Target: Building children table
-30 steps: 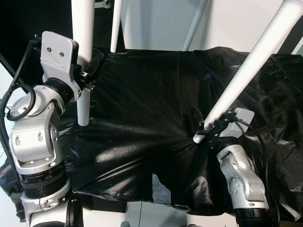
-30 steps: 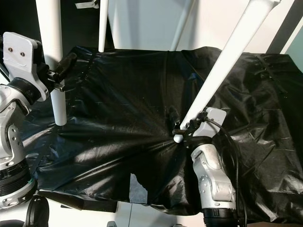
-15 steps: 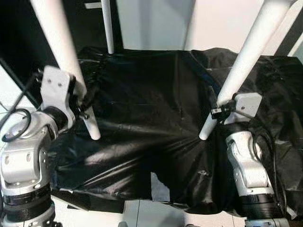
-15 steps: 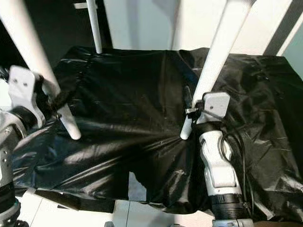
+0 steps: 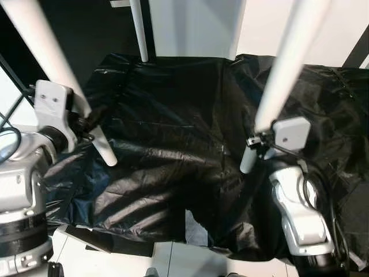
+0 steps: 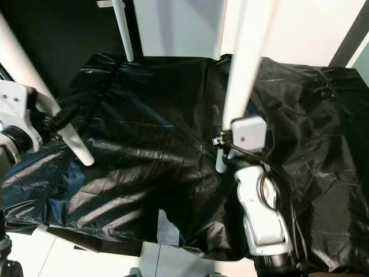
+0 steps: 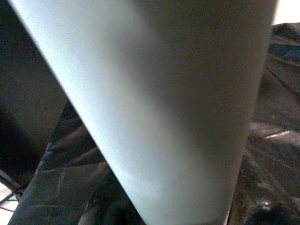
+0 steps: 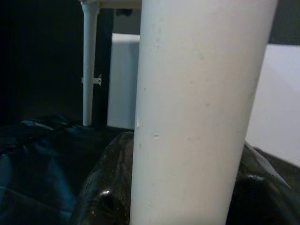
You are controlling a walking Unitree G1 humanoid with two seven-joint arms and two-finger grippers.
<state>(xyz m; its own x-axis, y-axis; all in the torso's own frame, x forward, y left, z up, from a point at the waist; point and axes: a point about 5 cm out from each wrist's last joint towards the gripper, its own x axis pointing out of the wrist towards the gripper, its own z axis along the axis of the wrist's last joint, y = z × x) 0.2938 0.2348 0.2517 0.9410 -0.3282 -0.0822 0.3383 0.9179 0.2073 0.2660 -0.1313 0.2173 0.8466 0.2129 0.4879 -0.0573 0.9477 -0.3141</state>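
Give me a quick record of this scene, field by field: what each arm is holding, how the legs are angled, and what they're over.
left end effector: shut on left table leg
left table leg: tilted, lower end pointing toward the middle
right end effector: shut on right table leg
right table leg: nearly upright, slight lean
surface: black plastic sheet, crumpled
background: thin white post at the sheet's far edge

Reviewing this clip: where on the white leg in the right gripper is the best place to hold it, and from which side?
Low on the shaft, just above the rounded foot, where the right gripper already clamps the right table leg. The leg stands nearly upright above the black plastic sheet, so a sideways approach across its round, smooth shaft probably suits best.
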